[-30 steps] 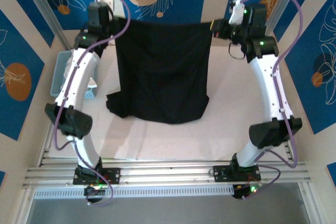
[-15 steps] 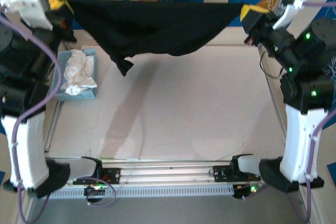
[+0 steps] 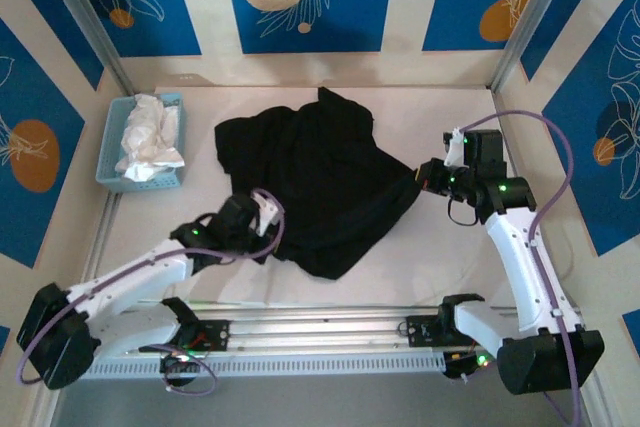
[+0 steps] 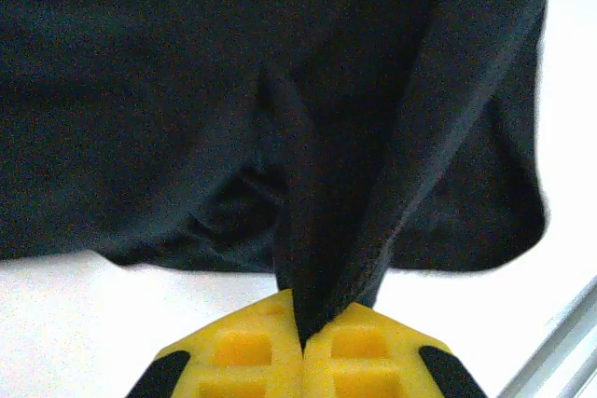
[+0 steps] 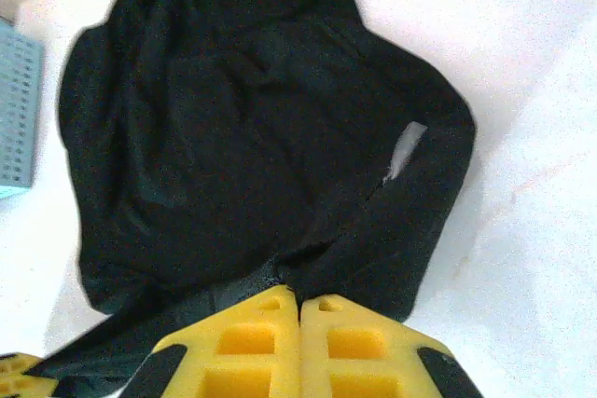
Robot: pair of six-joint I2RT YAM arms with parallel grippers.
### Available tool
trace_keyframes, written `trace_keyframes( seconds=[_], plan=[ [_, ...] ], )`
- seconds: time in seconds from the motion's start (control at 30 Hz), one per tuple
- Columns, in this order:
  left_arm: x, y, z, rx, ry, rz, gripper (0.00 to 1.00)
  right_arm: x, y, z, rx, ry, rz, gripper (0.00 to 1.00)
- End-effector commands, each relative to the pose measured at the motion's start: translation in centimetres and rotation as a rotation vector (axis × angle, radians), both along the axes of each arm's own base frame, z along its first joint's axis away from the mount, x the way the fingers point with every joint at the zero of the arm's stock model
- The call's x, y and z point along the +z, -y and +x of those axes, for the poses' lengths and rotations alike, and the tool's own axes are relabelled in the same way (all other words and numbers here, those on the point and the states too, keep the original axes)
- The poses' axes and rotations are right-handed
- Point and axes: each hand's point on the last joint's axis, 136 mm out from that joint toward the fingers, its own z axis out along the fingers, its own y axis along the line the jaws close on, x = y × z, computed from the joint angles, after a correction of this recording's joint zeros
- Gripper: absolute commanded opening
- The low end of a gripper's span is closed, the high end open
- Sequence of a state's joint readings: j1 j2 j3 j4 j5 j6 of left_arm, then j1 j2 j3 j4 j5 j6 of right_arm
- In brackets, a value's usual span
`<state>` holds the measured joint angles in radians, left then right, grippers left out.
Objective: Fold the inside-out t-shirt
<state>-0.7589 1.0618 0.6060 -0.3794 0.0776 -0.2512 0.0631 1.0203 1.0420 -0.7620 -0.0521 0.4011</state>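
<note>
Shirt first: from above, the black t-shirt (image 3: 310, 182) lies in a crumpled heap in the middle of the table (image 3: 440, 267). The left gripper (image 3: 266, 205) is low at the shirt's near left edge. The right gripper (image 3: 424, 175) is at its right edge. Both touch the cloth. A blue basket (image 3: 108, 169) sits at the far left, well apart from the shirt, with a white cloth (image 3: 148, 137) in it.

From the left wrist camera, the two yellow fingers (image 4: 242, 351) of the left gripper (image 4: 301, 325) are pressed tight together. A fold of the black t-shirt (image 4: 168, 90) is pinched between them and rises from the tips like a little tent. The rest of the shirt spreads out behind it on the table.

From the right wrist camera, the right gripper (image 5: 298, 301) is squeezed tight too, and it pinches the near edge of the black t-shirt (image 5: 224, 137). The shirt lies in front, bunched and wrinkled. A small pale tag (image 5: 407, 150) shows on its right side. A corner of the blue basket (image 5: 13, 109) peeks in at the left. A bit of yellow in the bottom left corner may be the other gripper, but it is too small to be sure.
</note>
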Motion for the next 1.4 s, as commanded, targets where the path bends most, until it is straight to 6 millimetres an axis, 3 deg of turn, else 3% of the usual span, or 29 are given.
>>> trace_keyframes(
  seconds=[0.0, 0.1, 0.2, 0.37, 0.53, 0.73, 0.83, 1.0, 1.1, 1.23, 1.27, 1.3, 1.37],
  plan=[
    [1.7, 2.5, 2.9, 0.037, 0.146, -0.092, 0.0, 0.6, -0.1, 1.1, -0.005, 0.038, 0.021, 0.0],
    [-0.3, 3.2, 3.0, -0.005, 0.149, -0.043, 0.0, -0.6, -0.2, 1.6, 0.005, 0.003, 0.016, 0.0],
    [-0.3, 3.9, 3.5, -0.035, 0.187, -0.039, 0.08, -0.7, -0.4, 1.8, 0.019, -0.002, 0.019, 0.0],
    [2.6, 5.5, 4.0, -0.099, 0.315, -0.093, 0.49, 1.2, -1.3, 1.7, 0.068, 0.016, 0.054, 0.0],
    [4.5, 8.6, 3.2, -0.257, 0.434, -0.059, 0.73, 3.5, -2.5, 1.4, 0.114, 0.036, 0.119, 0.0],
    [5.4, 13.9, 4.2, -0.362, 0.478, -0.071, 0.81, 5.0, -2.7, 1.0, 0.123, 0.058, 0.128, 0.0],
    [4.7, 16.5, 5.1, -0.386, 0.466, -0.103, 0.84, 5.2, -2.7, 1.0, 0.119, 0.065, 0.135, 0.0],
    [2.8, 19.3, 6.4, -0.397, 0.431, -0.123, 0.76, 5.0, -2.6, 0.7, 0.117, 0.058, 0.134, 0.0],
    [2.3, 20.0, 7.1, -0.381, 0.421, -0.139, 0.52, 4.6, -2.2, 0.6, 0.099, 0.056, 0.114, 0.0],
    [3.2, 19.7, 7.4, -0.352, 0.414, -0.185, 0.0, 2.4, -0.1, 1.1, 0.002, 0.02, 0.03, 0.0],
    [3.9, 19.6, 7.2, -0.345, 0.408, -0.213, 0.0, 1.6, 0.6, 1.3, -0.03, 0.012, 0.003, 0.0],
    [4.6, 19.5, 7.0, -0.341, 0.398, -0.242, 0.0, 0.8, 1.2, 1.6, -0.053, 0.008, -0.025, 0.07],
    [6.6, 19.3, 6.7, -0.323, 0.359, -0.314, 0.0, -1.0, 2.5, 2.3, -0.101, -0.019, -0.089, 0.32]
  ],
)
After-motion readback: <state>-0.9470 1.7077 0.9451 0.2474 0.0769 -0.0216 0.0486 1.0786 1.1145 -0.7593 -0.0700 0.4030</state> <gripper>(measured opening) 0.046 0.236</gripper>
